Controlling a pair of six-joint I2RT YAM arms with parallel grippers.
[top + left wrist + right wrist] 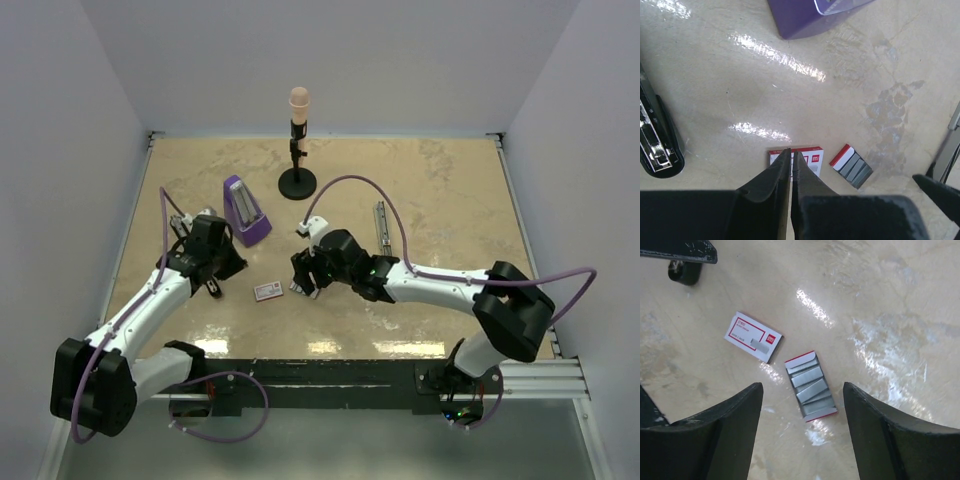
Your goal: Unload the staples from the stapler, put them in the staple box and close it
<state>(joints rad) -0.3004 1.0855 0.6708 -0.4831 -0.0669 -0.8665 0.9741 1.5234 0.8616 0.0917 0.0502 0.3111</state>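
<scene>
The right tool (802, 386) stands wide open with nothing in it. Between its two fingers (715, 430) in the wrist view lie the silvery-grey ribbed strips of staples (810, 387). They are packed side by side in a small red-edged tray (800, 358), flat on the glossy beige marbled desk (450, 200). Just beside the tray, not touching it, lies a small white box with red sides (752, 337). The left tool (791, 151) is closed to a hairline gap and empty, its tips over the box's far edge; they do not touch it. To that tool's left the slim black desk stapler (657, 132) lies flat with metal showing inside, well apart from the staples. Farther out are a purple plastic wedge (245, 212) and, on the desk's right side, a slim grey-and-black bar (380, 225).
</scene>
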